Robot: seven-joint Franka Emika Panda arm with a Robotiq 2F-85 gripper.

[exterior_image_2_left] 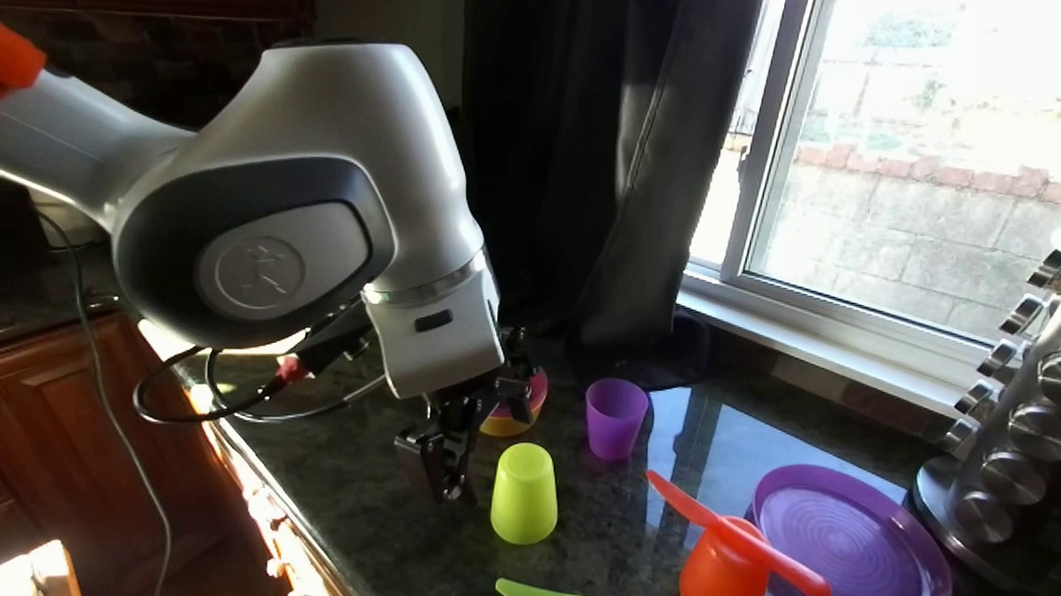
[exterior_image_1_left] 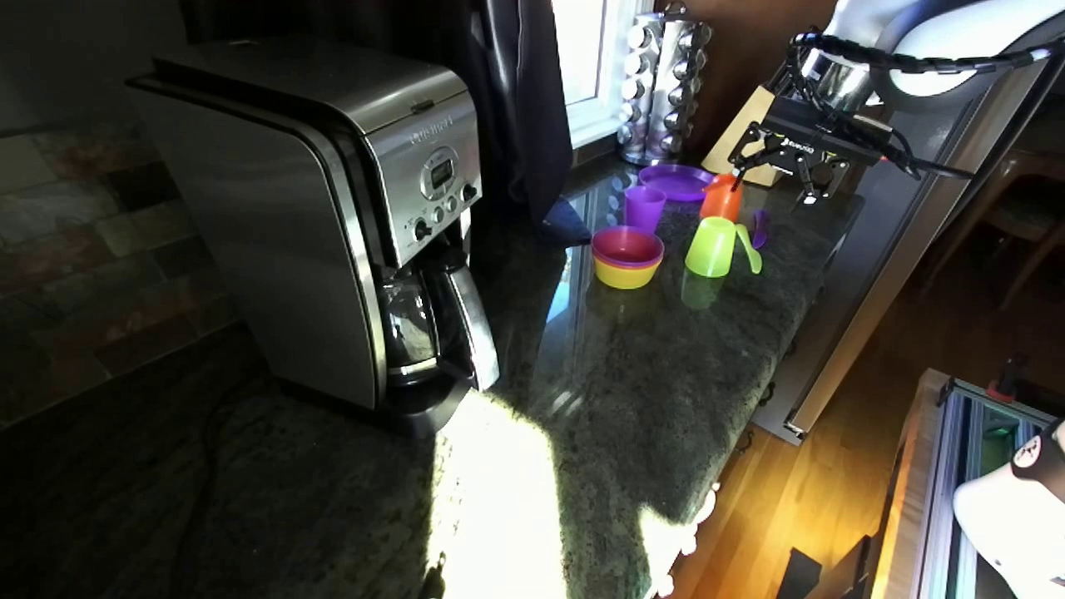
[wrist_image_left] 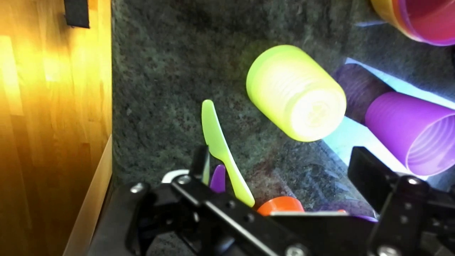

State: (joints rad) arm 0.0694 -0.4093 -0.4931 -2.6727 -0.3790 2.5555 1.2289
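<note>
My gripper is open and empty, held above the dark counter. Its fingers stand wide apart in the wrist view, and it also shows in an exterior view. A lime green cup stands upside down near it. A green knife lies on the counter, with a purple utensil partly hidden behind a finger. An orange cup stands upside down with an orange knife lying across its top. A purple cup stands upright. Stacked bowls, yellow below and red inside, stand beside it.
A purple plate lies near a metal spice rack by the window. A wooden knife block stands behind the orange cup. A large coffee maker and a dark curtain stand farther along. The counter edge drops to a wooden floor.
</note>
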